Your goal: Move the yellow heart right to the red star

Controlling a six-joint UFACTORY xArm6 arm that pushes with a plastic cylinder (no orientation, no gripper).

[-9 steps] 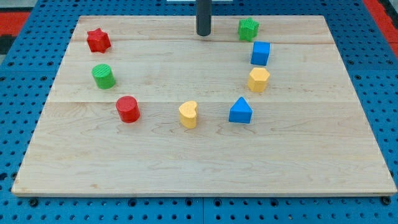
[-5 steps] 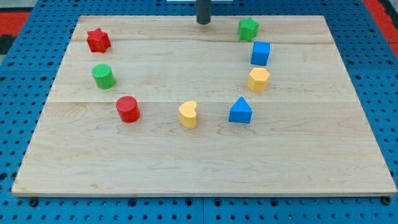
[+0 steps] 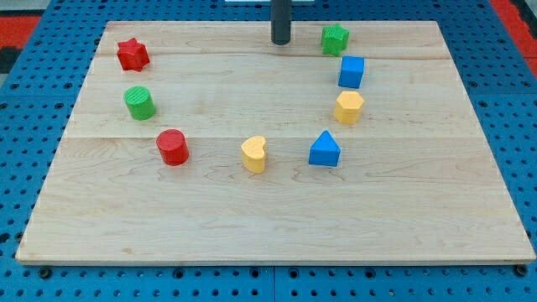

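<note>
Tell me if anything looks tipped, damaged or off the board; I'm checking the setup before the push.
Nothing stands out. All eight blocks sit flat on the wooden board, none touching or over an edge. The yellow heart lies low in the middle, the red star at the view's top left. My tip is far from the heart, touching no block.

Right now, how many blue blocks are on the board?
2. A blue cube sits at the view's upper right, below the green block; a blue triangular block lies lower, right of the yellow heart. None looks hidden.
</note>
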